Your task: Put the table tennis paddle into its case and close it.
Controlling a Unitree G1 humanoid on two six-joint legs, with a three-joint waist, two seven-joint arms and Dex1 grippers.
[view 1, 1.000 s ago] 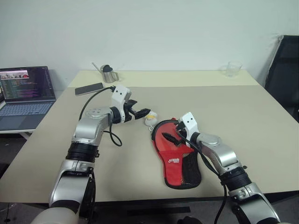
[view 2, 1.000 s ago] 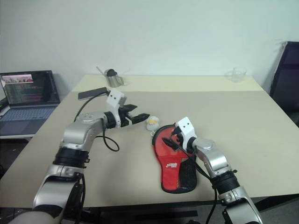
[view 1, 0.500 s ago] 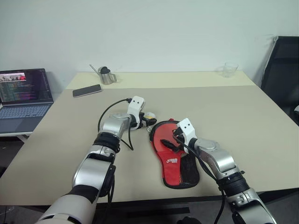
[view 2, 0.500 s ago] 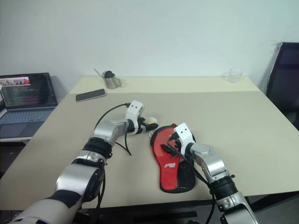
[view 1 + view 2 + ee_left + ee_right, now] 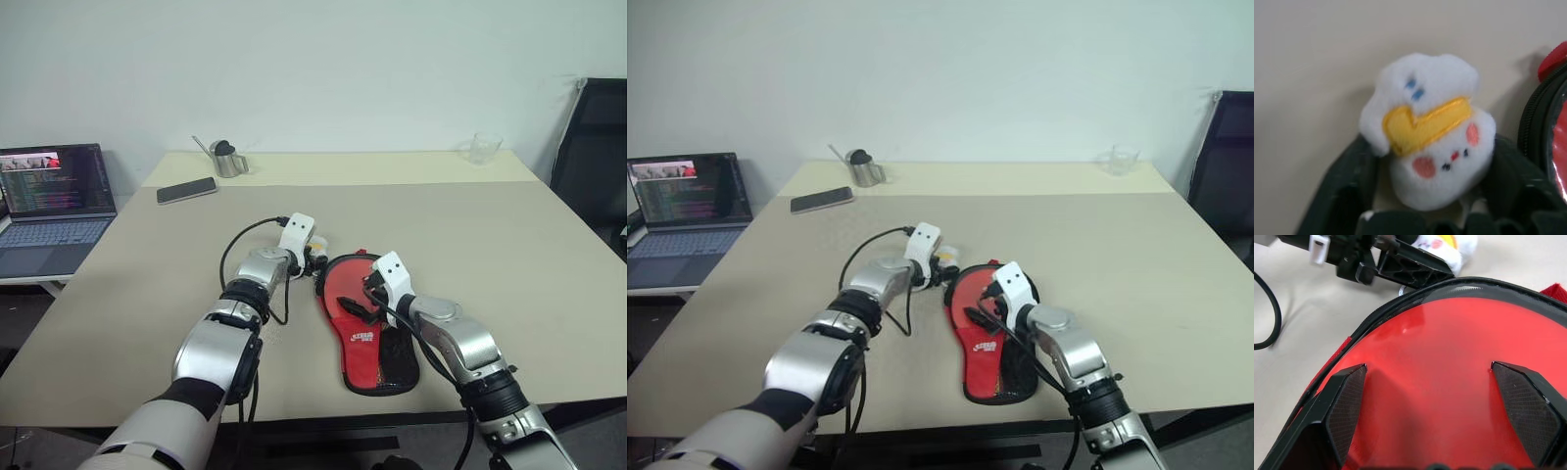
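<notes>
The case (image 5: 370,328) lies mid-bench with the table tennis paddle (image 5: 1449,377) inside, handle hidden. Right gripper (image 5: 1442,413) fingers spread over it; left gripper (image 5: 1432,196) fingers flank a white plush toy (image 5: 1427,134), contact unclear.

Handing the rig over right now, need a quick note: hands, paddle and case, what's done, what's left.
Left hand: fingers on either side of a small white plush toy beside the case; grip unclear.
Right hand: open, fingers spread over the red paddle.
Paddle lies in the case in the middle of the table, its face showing through the clear window.
Done: paddle in.
Left: close the case.
</notes>
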